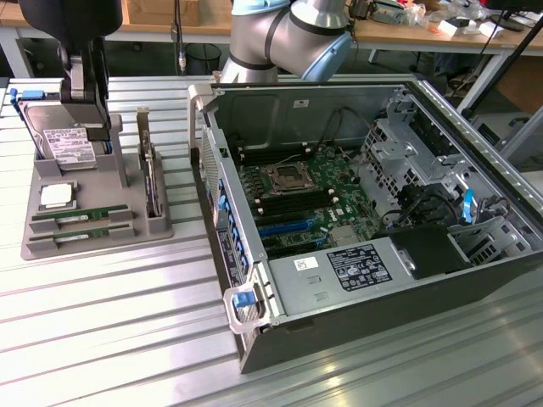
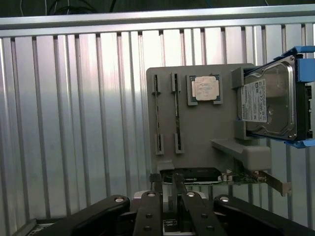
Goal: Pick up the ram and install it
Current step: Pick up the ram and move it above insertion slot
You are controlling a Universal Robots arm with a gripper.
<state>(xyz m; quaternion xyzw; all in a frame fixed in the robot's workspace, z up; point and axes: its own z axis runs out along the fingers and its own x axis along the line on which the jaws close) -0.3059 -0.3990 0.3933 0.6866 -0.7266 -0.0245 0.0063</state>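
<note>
**Ram sticks in their tray, end effector above it**

The end effector (image 1: 87, 114) hangs from the arm (image 1: 288, 34) over the far end of a grey tray (image 1: 93, 244) that sits on the ribbed metal tabletop (image 1: 102, 322), toward the exterior view's left. The end effector is nearly clenched shut.

In the exterior view it overlaps the hard drive (image 1: 61, 142), which stands tilted in the tray's far holder with blue side rails. The two do not touch. In the wrist view it sits close to the edge of the upright card (image 2: 197, 175), which has a metal bracket.

One ram stick (image 1: 81, 215) stands on its long edge in a slot on the near part of the tray. A second ram stick (image 1: 82, 232) stands parallel to it in the next slot, just beside it. Both are seated at each end in the tray's grey clips and are apart from the end effector. A square silver processor chip (image 1: 55, 197) rests in its recess between the sticks and the hard drive.

To the exterior view's right, near the tray, an open computer case (image 1: 475, 127) lies on its side. Inside it the motherboard (image 1: 297, 191) faces up, with long black slots flanking its processor socket.
</note>
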